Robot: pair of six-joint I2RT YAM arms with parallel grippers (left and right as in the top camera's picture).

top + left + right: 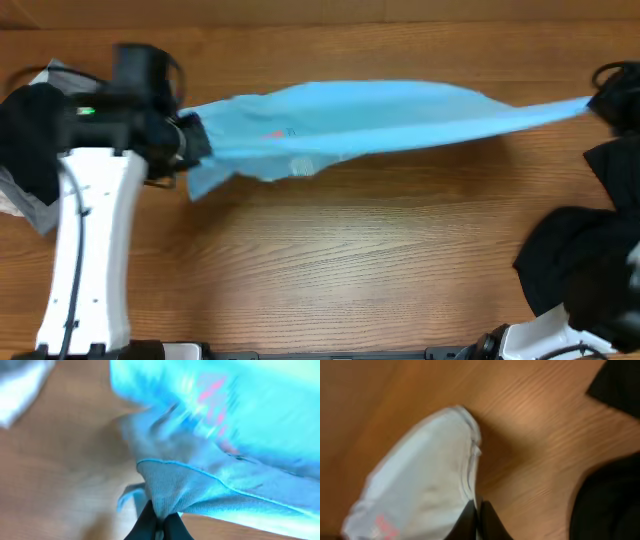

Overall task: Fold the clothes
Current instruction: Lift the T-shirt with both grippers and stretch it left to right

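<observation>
Plainly, the light blue T-shirt is stretched between the two arms, its long axis running left to right over the far half of the tabletop. The left tool is pinched tight on a bunched edge at the shirt's left end. The right tool is closed on a thin edge at the right end, where the cloth tapers to a point. Each arm has one end, and the lettering sits nearer the left tool. Any fold, I judge, turns on this: the cloth lies taut along the line joining the tools, so bringing end to end means travelling along that line, and laying it flat means lowering both ends together. By count there are one blue shirt, two tools both gripping it, and two dark piles. The left black heap rests on a pale cloth, and the right black heap lies near the right tool.
</observation>
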